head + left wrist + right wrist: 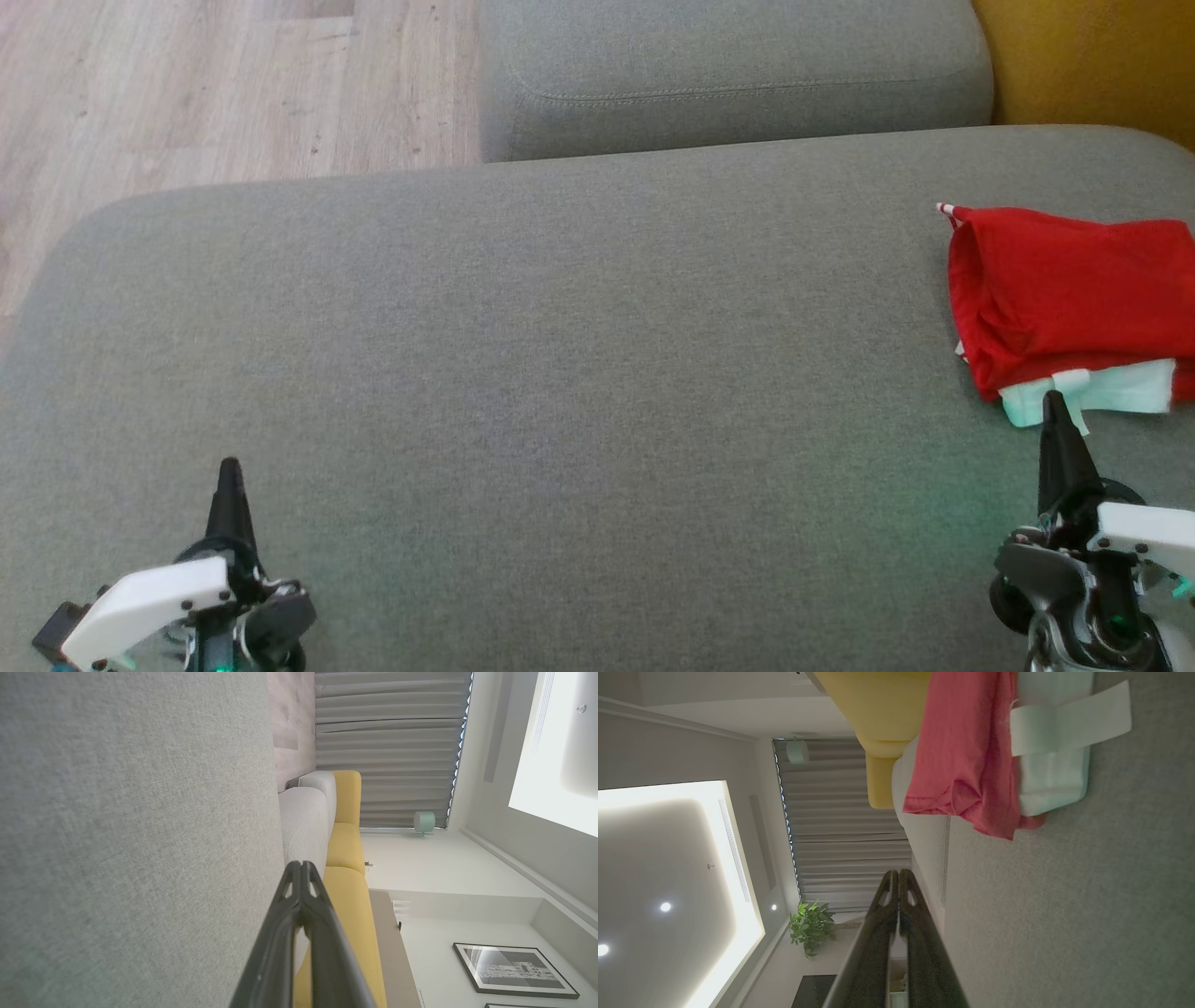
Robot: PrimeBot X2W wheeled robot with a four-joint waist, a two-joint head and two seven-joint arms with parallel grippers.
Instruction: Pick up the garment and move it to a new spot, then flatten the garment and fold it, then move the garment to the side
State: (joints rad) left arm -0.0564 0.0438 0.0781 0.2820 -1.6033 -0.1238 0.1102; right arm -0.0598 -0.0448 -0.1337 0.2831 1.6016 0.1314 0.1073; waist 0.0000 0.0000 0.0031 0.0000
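Note:
The garment [1064,289] is red with a pale mint-white part, folded into a compact pile at the right edge of the grey cushion [560,373]. In the right wrist view the garment [971,751] lies ahead of the fingertips, apart from them. My right gripper [1055,403] is shut and empty, its tip just in front of the pile's pale edge. My left gripper [230,467] is shut and empty at the lower left, far from the garment. Both pairs of fingers are pressed together in the wrist views: left gripper [301,864], right gripper [899,872].
A second grey cushion [728,75] sits behind the main one. Wooden floor [187,84] lies at the upper left, and a yellow sofa part [1102,56] at the upper right. The cushion's rounded left edge drops to the floor.

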